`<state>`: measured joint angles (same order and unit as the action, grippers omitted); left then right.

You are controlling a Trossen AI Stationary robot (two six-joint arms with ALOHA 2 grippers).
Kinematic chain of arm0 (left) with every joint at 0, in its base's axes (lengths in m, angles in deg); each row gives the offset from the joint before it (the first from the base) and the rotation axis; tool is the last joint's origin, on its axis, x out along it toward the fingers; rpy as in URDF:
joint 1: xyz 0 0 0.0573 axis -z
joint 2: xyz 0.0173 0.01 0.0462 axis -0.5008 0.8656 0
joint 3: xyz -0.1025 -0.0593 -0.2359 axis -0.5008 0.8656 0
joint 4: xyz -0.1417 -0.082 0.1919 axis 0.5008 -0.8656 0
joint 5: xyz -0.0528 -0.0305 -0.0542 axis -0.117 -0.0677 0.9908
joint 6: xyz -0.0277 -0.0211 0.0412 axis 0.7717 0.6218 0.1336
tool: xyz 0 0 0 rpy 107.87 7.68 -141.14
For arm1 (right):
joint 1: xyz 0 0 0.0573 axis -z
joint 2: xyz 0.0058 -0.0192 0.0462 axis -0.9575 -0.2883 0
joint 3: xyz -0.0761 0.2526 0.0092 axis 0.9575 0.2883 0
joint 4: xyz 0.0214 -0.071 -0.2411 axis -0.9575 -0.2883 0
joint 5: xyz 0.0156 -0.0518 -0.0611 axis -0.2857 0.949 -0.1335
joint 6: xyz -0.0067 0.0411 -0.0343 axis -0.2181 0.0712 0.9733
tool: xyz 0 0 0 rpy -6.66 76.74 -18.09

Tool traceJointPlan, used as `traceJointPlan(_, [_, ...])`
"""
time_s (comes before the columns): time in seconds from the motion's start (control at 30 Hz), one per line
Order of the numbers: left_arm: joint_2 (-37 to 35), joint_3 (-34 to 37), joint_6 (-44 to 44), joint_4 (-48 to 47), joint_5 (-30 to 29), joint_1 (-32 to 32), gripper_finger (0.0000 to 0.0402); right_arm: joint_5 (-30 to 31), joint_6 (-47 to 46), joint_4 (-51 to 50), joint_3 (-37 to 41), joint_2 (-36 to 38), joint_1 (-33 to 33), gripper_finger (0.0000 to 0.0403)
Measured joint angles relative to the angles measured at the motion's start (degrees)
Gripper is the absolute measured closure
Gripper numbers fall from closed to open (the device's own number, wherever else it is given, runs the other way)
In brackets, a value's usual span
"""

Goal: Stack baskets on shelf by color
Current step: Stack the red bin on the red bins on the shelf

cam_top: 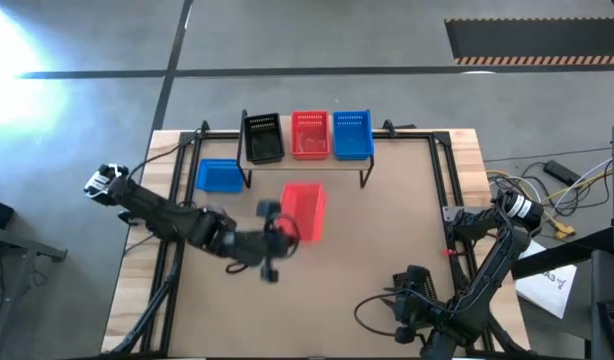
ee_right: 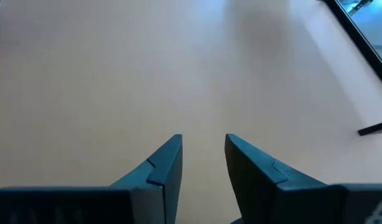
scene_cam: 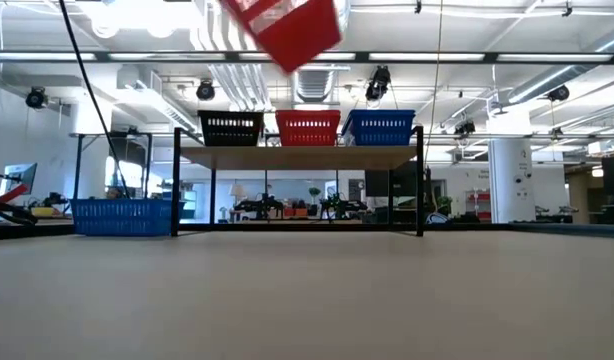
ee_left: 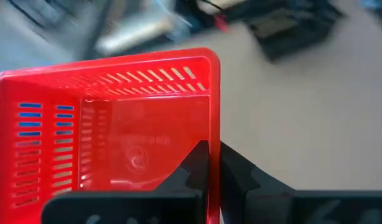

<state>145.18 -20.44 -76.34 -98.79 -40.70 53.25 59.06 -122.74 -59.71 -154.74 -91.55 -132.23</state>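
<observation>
My left gripper (cam_top: 287, 232) (ee_left: 214, 149) is shut on a red basket (cam_top: 305, 210) (scene_cam: 287, 30) (ee_left: 104, 130) over the middle of the table, in front of the shelf (cam_top: 307, 160) (scene_cam: 297, 157). On the shelf stand a black basket (cam_top: 262, 138) (scene_cam: 231, 128), a red one (cam_top: 309, 135) (scene_cam: 308, 128) and a blue one (cam_top: 353, 135) (scene_cam: 380, 127), side by side. Another blue basket (cam_top: 218, 176) (scene_cam: 122, 213) rests on the table left of the shelf. My right gripper (cam_top: 399, 290) (ee_right: 202, 155) hangs open by a black basket on the table near the near right corner. My left gripper pinches one short end wall of the red basket (ee_left: 214, 124) at its rim, with one finger (ee_left: 194, 165) inside the basket and one (ee_left: 237, 168) outside. The basket is lifted clear of the table and hangs tilted, high in the low view.
Black frame rails (cam_top: 442, 180) run along the table's left and right sides. Cables (cam_top: 372, 310) lie by the right arm's base. Bare tabletop (cam_top: 387, 230) stretches between the shelf and the near edge.
</observation>
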Motion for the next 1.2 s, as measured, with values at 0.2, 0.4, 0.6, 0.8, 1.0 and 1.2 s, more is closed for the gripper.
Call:
traceJointPlan(0.2, [-0.02,-6.17,-17.09,0.49,1.18,-13.22,0.0401,1.59,0.11,0.39,0.0,0.0,0.01,0.0289])
traceJointPlan(0.4, [0.63,-6.69,-26.02,1.87,11.31,-30.8,0.0401,2.74,-0.73,0.48,0.0,0.0,0.02,0.0294])
traceJointPlan(0.6, [4.53,-5.72,-27.39,5.35,21.08,-41.17,0.0401,3.7,-0.71,0.77,0.0,0.0,0.03,0.0292])
traceJointPlan(0.8, [8.14,-5.84,-27.41,6.27,21.06,-42.2,0.0401,4.17,-0.71,0.87,0.0,0.0,0.02,0.03])
traceJointPlan(1.0, [8.98,-5.68,-27.43,6.01,20.97,-42.22,0.0401,4.19,-0.76,0.91,0.0,0.0,0.02,0.0308])
traceJointPlan(1.2, [8.43,-5.98,-27.31,5.66,20.95,-42.03,0.0359,4.2,-0.73,0.96,0.0,0.0,0.02,0.0308])
